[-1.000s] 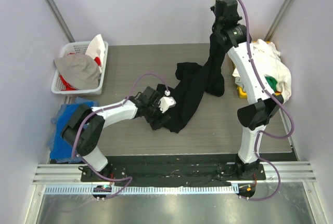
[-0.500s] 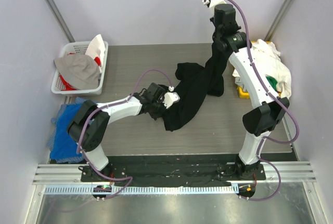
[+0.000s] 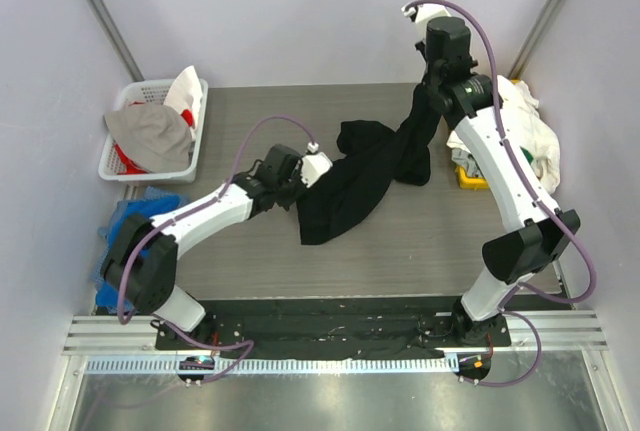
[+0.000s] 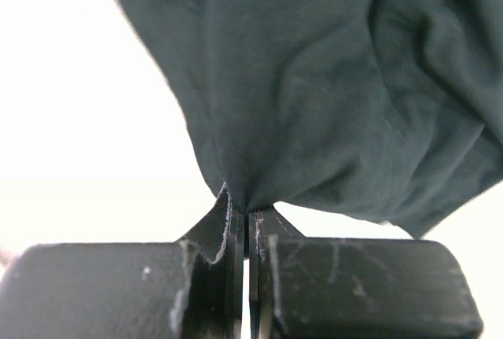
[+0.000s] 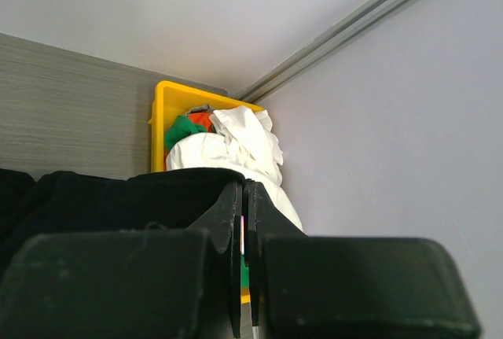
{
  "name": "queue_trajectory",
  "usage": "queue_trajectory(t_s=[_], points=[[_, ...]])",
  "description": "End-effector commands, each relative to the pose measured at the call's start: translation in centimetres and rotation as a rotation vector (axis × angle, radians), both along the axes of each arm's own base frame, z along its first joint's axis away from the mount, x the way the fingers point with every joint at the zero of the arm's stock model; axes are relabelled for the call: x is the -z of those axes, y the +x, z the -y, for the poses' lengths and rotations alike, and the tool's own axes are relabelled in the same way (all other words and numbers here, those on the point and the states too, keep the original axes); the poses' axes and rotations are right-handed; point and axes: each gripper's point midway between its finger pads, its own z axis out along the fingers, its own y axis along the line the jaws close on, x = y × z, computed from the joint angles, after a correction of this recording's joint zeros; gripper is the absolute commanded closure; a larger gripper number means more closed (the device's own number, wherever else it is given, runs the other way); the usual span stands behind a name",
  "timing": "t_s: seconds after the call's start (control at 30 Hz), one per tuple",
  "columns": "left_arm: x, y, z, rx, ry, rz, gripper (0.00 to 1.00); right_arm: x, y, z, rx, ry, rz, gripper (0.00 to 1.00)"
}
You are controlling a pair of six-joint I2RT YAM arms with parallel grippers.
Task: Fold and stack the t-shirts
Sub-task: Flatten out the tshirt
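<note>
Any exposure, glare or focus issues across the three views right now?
Left wrist: everything behind the black t-shirt is blown out to white; the shirt's folds and the left end effector read sharp. Right wrist: evenly exposed, yellow bin clear, but the black fabric at the right end effector shows almost no detail. Top: even light, soft shadows, glare on the metal sheet at the bottom.

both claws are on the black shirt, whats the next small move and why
Probably lift the left claw up and away from the right claw, to draw the large black fabric t-shirt taut. Both claws are shut on it, the right one held high, yet the cloth between them sags bunched onto the grey table.
</note>
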Motion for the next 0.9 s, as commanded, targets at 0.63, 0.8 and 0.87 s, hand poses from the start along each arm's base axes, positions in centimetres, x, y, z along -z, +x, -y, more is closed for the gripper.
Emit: queue_trajectory(t_s=[0.63,0.8,0.87], points=[[-9.5,15.3,-7.7,-0.341,0.021,0.443,1.00,-2.5,-1.2,2.3,0.064,0.020,0.082,0.99],[-15.1,13.9,-8.1,-0.342,-0.054,0.517,1.00,-1.8,-1.2,3.1,0.075,0.015,0.066,0.99],[-17.0,13.2,-8.6,-0.347,-0.064,0.547,1.00,-1.3,-1.1,3.3,0.074,0.025,0.060,0.99]])
